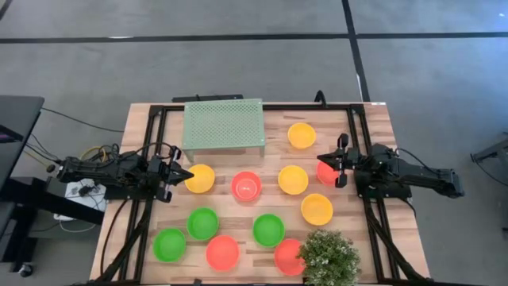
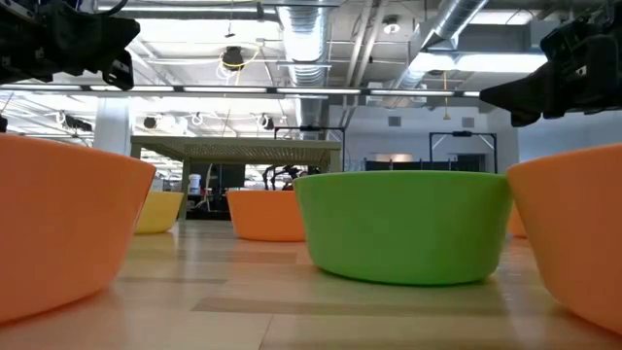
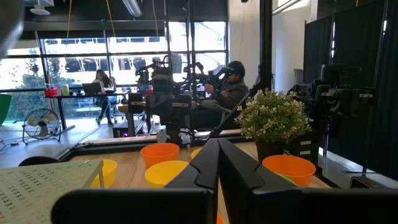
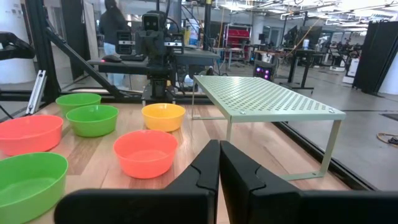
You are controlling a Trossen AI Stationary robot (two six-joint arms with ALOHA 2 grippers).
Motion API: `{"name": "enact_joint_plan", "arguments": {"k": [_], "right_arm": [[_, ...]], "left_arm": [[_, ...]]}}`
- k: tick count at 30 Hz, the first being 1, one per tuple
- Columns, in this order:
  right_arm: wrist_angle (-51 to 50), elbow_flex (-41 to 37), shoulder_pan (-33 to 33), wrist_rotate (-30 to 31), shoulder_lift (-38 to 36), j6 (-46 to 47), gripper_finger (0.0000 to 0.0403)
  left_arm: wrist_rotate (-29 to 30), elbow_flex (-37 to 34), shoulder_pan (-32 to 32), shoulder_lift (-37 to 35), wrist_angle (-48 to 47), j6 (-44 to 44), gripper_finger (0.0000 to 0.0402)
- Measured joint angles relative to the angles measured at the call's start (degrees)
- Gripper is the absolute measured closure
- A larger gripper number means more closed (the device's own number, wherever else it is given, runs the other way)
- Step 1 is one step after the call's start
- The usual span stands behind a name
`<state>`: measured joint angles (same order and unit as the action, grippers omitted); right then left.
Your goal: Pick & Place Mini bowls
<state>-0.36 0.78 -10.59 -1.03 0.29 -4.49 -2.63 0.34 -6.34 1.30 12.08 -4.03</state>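
Several mini bowls rest on their bases on the wooden table: yellow ones (image 1: 302, 135) (image 1: 293, 179) (image 1: 317, 209) (image 1: 199, 179), red ones (image 1: 246, 186) (image 1: 222, 253) (image 1: 288, 256) and green ones (image 1: 202, 223) (image 1: 268, 229) (image 1: 169, 245). My left gripper (image 1: 184, 175) (image 3: 219, 163) is shut and hovers just left of the leftmost yellow bowl. My right gripper (image 1: 321, 164) (image 4: 219, 165) is shut above a red bowl (image 1: 326, 173) that it partly hides. In the low view both arms hang well above the bowls.
A pale green perforated stand (image 1: 223, 125) stands on thin legs at the far middle of the table. A bushy green plant (image 1: 329, 258) sits at the near right edge. Black frame rails (image 1: 151, 151) run along both sides. People sit in the room beyond.
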Motion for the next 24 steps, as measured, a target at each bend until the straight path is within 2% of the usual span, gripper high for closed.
{"name": "enact_joint_plan", "arguments": {"k": [24], "right_arm": [[0.00,0.00,-0.02,-0.01,-0.01,0.00,0.0397]], "left_arm": [[0.00,0.00,-0.01,0.22,0.92,-0.04,0.0390]]}}
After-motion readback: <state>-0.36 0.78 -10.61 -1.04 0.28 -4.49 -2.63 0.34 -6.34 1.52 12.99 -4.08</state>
